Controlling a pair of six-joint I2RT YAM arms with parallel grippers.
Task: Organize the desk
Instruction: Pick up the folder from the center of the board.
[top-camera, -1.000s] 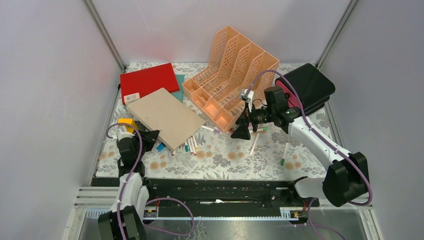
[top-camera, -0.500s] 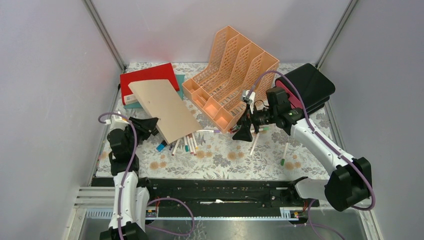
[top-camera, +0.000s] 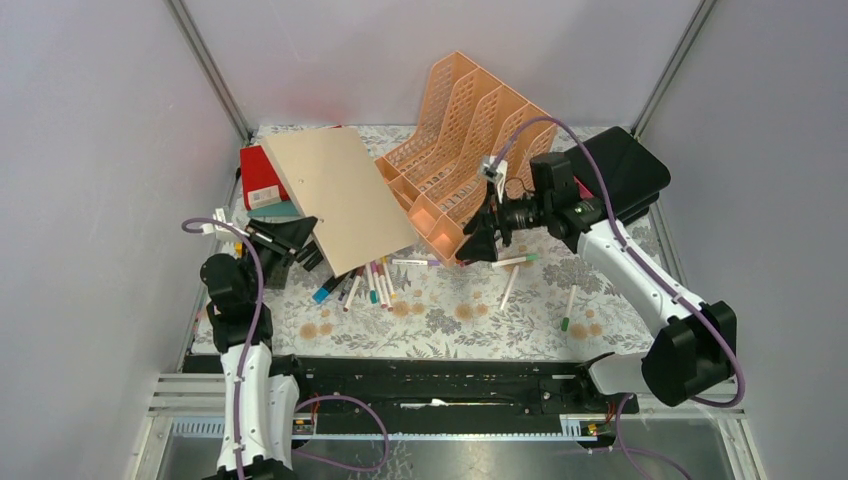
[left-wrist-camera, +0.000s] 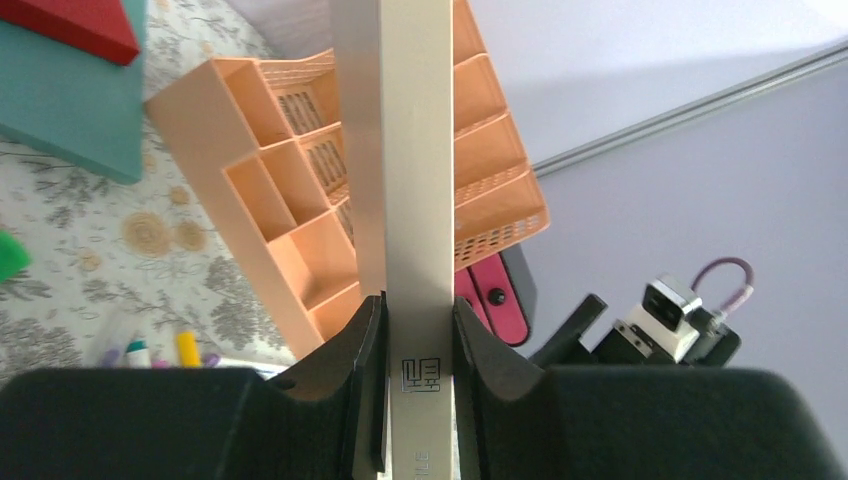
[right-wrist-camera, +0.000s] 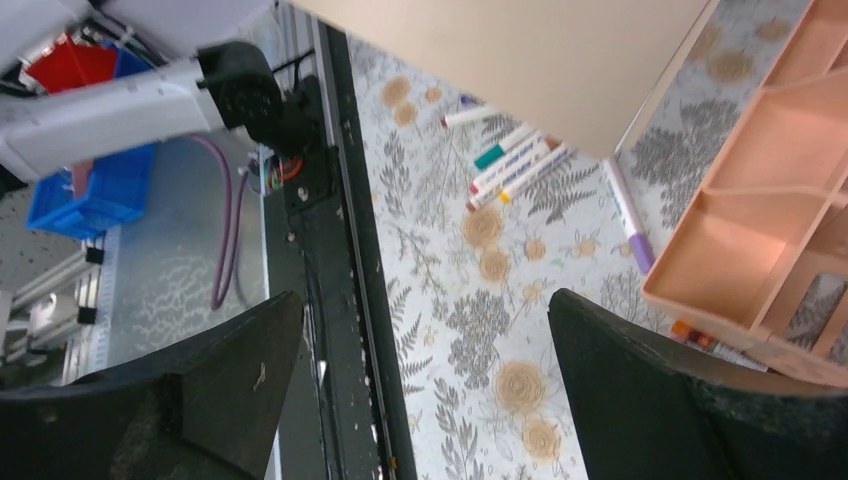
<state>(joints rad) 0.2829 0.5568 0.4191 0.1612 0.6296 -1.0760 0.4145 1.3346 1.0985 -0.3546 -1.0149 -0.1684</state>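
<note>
Left fingers (left-wrist-camera: 360, 345) shut narrowly on both faces of a beige board (left-wrist-camera: 405, 150), seen edge-on between them in the wrist view. Left gripper (top-camera: 290, 245) at the board's left edge, over the left side of the desk (top-camera: 450, 310). Board tilted steeply, its far end raised in front of a red folder (top-camera: 258, 170) and close beside the peach rack (top-camera: 470, 140); whether touching the rack, impossible to tell. Teal book (left-wrist-camera: 60, 110) under the folder, flat on the cloth.

Right fingers (right-wrist-camera: 230, 380) spread wide, nothing between them. Right gripper (top-camera: 480, 240) just in front of the rack's near corner, above bare floral cloth.

Heap of markers (top-camera: 365, 285) on the cloth beneath the board's lower edge, more of them loose to the right (top-camera: 510, 287), one purple marker (right-wrist-camera: 628, 215) just beside the rack's front. Black case (top-camera: 625, 175) at the far right, near the right arm.

Desk filling the floor of the enclosure: whitish cloth with grey leaves and orange-brown flowers, grey walls (top-camera: 100, 150) on three sides, black rail (top-camera: 440, 370) along the near edge with both arm bases. Blue bin (right-wrist-camera: 90, 190) beyond the rail in the right wrist view.
</note>
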